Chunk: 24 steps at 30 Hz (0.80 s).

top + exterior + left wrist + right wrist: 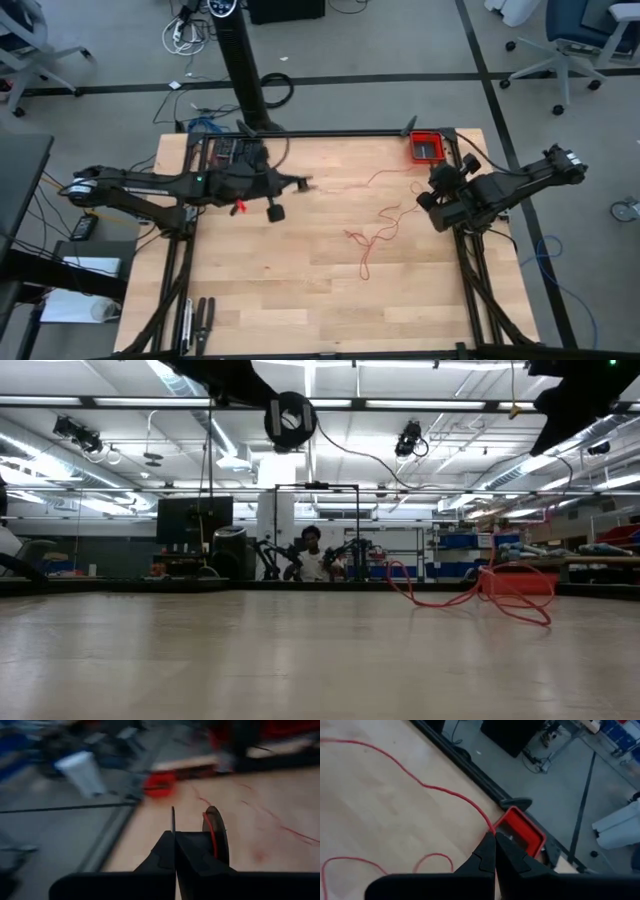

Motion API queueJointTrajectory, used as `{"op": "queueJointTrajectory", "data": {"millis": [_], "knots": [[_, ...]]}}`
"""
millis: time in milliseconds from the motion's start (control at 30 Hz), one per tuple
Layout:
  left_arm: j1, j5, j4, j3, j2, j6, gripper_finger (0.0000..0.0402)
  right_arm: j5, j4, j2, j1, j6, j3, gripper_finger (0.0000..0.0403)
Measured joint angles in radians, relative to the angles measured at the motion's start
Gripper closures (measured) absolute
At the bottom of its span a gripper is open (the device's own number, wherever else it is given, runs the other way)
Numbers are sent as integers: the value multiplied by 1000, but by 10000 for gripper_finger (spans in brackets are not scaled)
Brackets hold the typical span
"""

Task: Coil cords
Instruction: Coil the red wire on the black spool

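Overhead, a thin red cord lies in loose wavy loops on the wooden surface, right of centre. Both arms hang above it: left gripper pressed together, right gripper pinching the cord's end beside a red bin.

A light wooden counter with a dark frame along its edges is carrying the scene. A thin red cord is lying loose on its right half, trailing in wavy bends from near the far right corner down toward the middle. A red rectangular bin is sitting at that far right corner.
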Motion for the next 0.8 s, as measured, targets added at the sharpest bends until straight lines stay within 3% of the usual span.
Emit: {"op": "queueJointTrajectory", "data": {"millis": [167,500,800], "knots": [[11,-174,82,0,-4,-1,401,-9,100,38,6,-35,-49,403],[94,-129,151,0,-3,-261,401,39,226,141,6,-72,-123,403],[178,-201,196,0,0,-479,401,48,588,230,7,-398,-123,403]]}}
